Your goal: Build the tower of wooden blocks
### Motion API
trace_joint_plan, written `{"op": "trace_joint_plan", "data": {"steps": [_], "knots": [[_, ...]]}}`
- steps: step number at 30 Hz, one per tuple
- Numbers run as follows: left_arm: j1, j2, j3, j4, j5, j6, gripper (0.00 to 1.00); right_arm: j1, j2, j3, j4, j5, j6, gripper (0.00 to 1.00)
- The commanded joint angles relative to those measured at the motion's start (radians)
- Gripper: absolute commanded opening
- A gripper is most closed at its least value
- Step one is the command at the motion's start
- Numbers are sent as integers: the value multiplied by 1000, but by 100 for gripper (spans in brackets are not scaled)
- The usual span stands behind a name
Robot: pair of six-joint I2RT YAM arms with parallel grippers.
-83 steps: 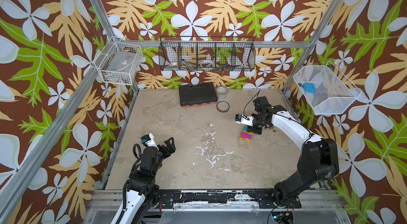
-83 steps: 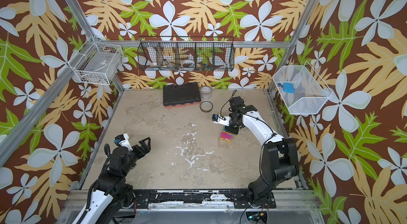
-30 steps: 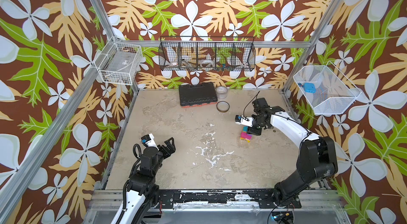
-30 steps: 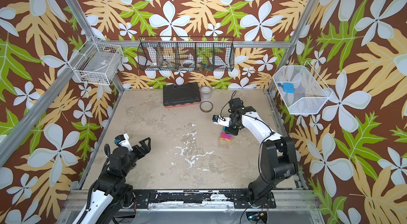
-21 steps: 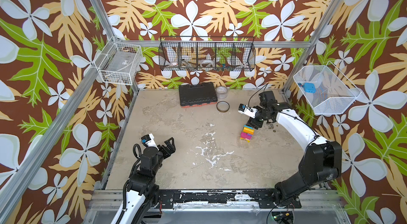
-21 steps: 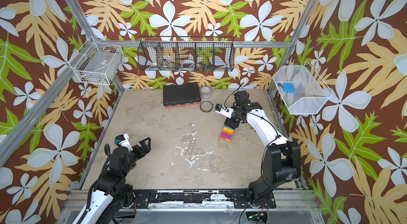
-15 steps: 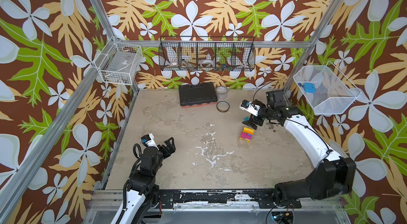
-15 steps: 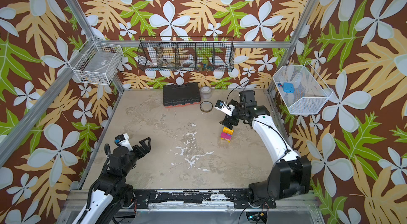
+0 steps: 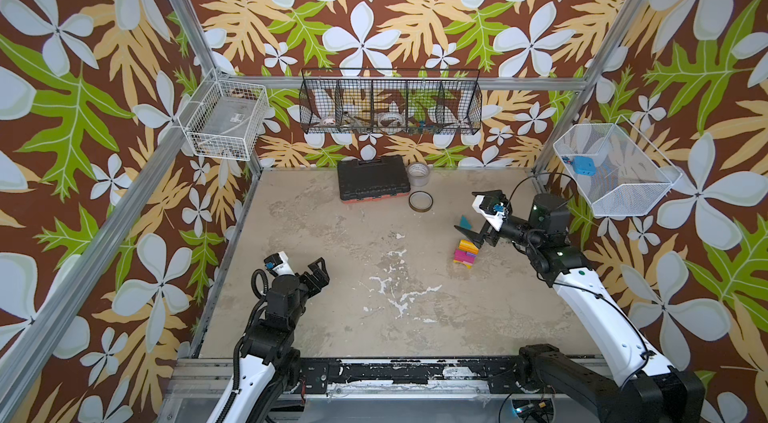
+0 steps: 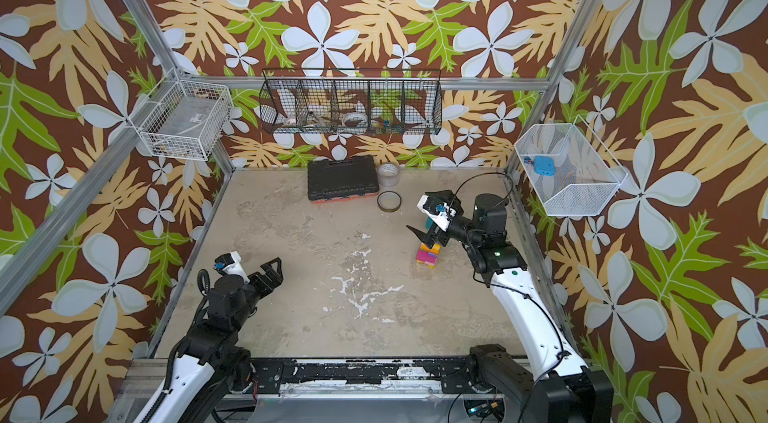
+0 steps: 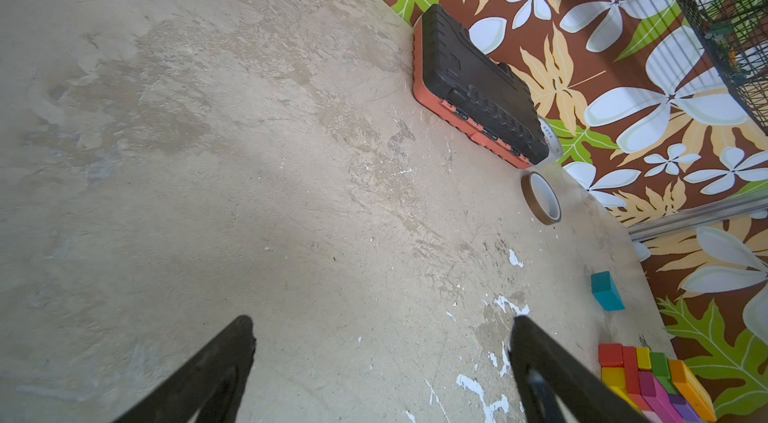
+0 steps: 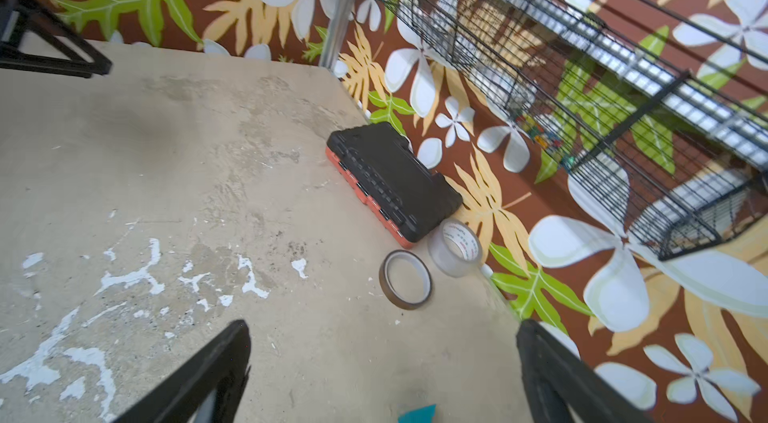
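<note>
**Fig. Stacking scene, read from front to rear.** Nearest us, the left gripper (image 9: 314,273) hangs low over the front left of the table (image 9: 332,234), its jaws spread wide and empty. We read it as parked out of the way, since no block lies near it.

Farther in, on the right half of the table, stands the tower (image 9: 466,252). It is a short stack of magenta, yellow, red and pink layers, with an orange block (image 11: 688,387) uppermost as far as we can tell. We judge that it sits on this side so that the right arm can reach it easily.

The right gripper (image 9: 467,211) hovers high above the tower area, jaws fully parted and gripping nothing. The teal block (image 11: 606,291) lies on the table just past the tower, apart from it. In the right wrist view a corner of it shows between the open jaws.

We judge that this block, meant as the cap, is not yet placed. The next move would be to grasp it and set it down squarely, because a skewed contact could topple the narrow stack.

Beyond lie an amber tape ring (image 9: 420,201), a clear tape roll (image 9: 418,172) and a black tool case (image 9: 371,176) against the rear wall. A black wire basket (image 9: 390,103) hangs above them.
</note>
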Motion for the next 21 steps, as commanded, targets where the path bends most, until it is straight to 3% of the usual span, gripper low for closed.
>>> {"op": "trace_joint_plan", "data": {"steps": [1,8,14,18,21], "knots": [[0,0,9,7,-10,-1,97,1,10,19,73,188,95,100],[0,-6,7,10,-4,5,98,-44,110,108,16,531,262,100],[1,0,6,14,3,8,98,-153,330,200,-101,575,339,98],[1,4,4,31,17,18,98,-168,414,212,-62,622,393,98],[1,23,-2,64,31,31,98,-167,469,220,-20,585,423,97]]}}
